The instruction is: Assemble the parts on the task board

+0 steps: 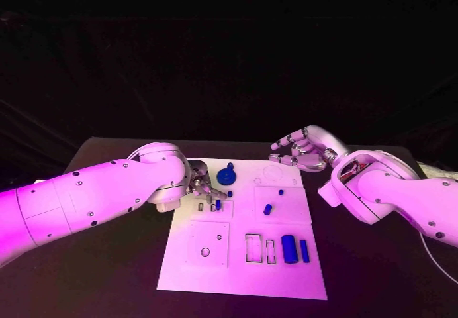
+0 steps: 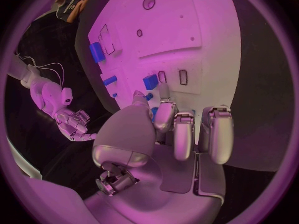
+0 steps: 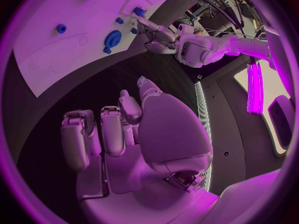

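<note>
Left hand (image 1: 198, 183) is lowered over the far-left slots of the white board (image 1: 286, 271), a small blue piece (image 2: 150, 81) standing by its fingertips, not yet pinched, while right hand (image 1: 304, 148) is kept off-board, curled and empty.

The black table (image 1: 114, 265) carries the white task board (image 1: 243, 278), which lies at its middle.

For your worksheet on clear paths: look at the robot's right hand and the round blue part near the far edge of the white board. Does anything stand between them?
Nothing visible does. The right hand hovers off the far right corner of the task board, holding nothing. Between it and the round blue part lies only bare white board. The left hand works on the part's other side.
</note>
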Motion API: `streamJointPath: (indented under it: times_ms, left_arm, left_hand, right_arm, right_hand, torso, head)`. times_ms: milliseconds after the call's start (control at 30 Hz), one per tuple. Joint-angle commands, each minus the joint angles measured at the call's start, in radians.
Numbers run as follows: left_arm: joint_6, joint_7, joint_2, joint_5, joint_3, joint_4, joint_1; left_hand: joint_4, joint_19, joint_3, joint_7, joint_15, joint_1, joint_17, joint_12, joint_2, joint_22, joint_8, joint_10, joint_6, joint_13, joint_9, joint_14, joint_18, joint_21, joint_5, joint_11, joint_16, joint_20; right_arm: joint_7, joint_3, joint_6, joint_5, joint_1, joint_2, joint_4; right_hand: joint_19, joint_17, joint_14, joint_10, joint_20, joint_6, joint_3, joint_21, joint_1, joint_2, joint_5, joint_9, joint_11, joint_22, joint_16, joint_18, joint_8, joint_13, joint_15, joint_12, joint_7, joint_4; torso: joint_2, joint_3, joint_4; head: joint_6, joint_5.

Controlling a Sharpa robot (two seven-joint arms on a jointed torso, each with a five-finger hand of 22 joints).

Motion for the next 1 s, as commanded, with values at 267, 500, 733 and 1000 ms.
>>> streamJointPath:
  times_ms: [267,500,733,1000]
  left_arm:
    - [0.055,-0.025,0.020,-0.009,0.001,-0.010,0.002]
    - [0.060,-0.024,0.030,-0.008,0.001,-0.016,0.001]
    - [0.072,-0.024,0.034,-0.006,0.001,-0.017,0.001]
    - [0.083,-0.024,0.037,-0.001,0.001,-0.020,0.001]
  left_hand:
    - [-0.003,0.081,-0.003,0.003,-0.006,0.021,0.263,0.000,0.005,0.213,0.014,-0.004,-0.016,-0.001,0.017,0.104,-0.012,0.004,0.005,0.000,0.003,-0.005]
    - [-0.009,0.079,0.008,0.004,-0.005,0.053,0.263,-0.004,0.012,0.209,0.024,-0.008,-0.030,-0.003,0.040,0.104,-0.011,0.002,0.053,0.000,0.003,-0.005]
    - [-0.018,0.079,0.025,0.004,-0.005,0.082,0.263,-0.005,0.018,0.210,0.029,-0.010,-0.039,-0.003,0.056,0.104,-0.011,0.001,0.073,0.000,0.003,-0.004]
    - [-0.021,0.078,0.033,0.004,-0.005,0.093,0.263,-0.006,0.019,0.207,0.031,-0.011,-0.042,-0.004,0.063,0.104,-0.010,0.000,0.074,0.000,0.003,-0.004]
  right_arm:
    - [-0.002,-0.001,0.006,-0.017,-0.002,0.005,-0.006]
    - [-0.003,-0.001,0.006,-0.017,-0.003,0.005,-0.008]
    - [-0.004,-0.001,0.007,-0.017,-0.003,0.005,-0.008]
    - [-0.006,-0.002,0.008,-0.017,-0.004,0.006,-0.009]
  right_hand:
    - [0.046,0.065,0.059,0.002,0.004,0.008,-0.003,0.004,0.012,0.003,0.011,0.001,-0.003,0.192,-0.003,0.013,0.002,-0.001,-0.001,-0.003,-0.003,-0.001]
    - [0.046,0.065,0.059,0.002,0.004,0.008,-0.003,0.004,0.014,0.003,0.015,0.001,-0.003,0.192,-0.004,0.013,0.001,-0.001,-0.001,-0.002,-0.003,-0.002]
    - [0.045,0.065,0.059,0.002,0.004,0.007,-0.003,0.003,0.015,0.003,0.017,0.001,-0.003,0.192,-0.004,0.013,0.001,-0.001,-0.001,-0.003,-0.003,-0.003]
    - [0.045,0.065,0.059,0.002,0.004,0.007,-0.003,0.003,0.015,0.003,0.017,0.001,-0.003,0.192,-0.004,0.013,0.001,-0.001,-0.001,-0.003,-0.003,-0.003]
  torso:
    - [0.000,-0.0004,0.0001]
    - [-0.001,0.0000,0.0014]
    - [0.000,0.0006,-0.0003]
    - [0.000,0.0009,0.0016]
  head:
    - [-0.005,0.000]
    - [-0.007,-0.002]
    - [-0.009,-0.002]
    - [-0.012,-0.002]
